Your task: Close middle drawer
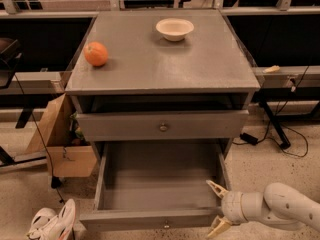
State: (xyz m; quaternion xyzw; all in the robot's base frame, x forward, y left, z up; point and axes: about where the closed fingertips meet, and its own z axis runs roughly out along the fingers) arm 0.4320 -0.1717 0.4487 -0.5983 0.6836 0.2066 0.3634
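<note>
The middle drawer (157, 181) is pulled far out of the grey cabinet (160, 59), and its inside is empty. Its flat front (130, 220) lies along the bottom of the camera view, with a small round knob (165, 226) at centre. My gripper (209, 209) comes in from the lower right at the drawer's front right corner. It is open, with one beige fingertip (215, 187) over the drawer's inside and the other (216, 228) in front of the drawer front. It holds nothing.
The taller-fronted drawer (162, 126) above stands slightly out. An orange (96, 53) and a white bowl (174, 28) sit on the cabinet top. A cardboard box (60, 134) and white shoes (50, 224) are on the floor at left. Cables (272, 134) run at right.
</note>
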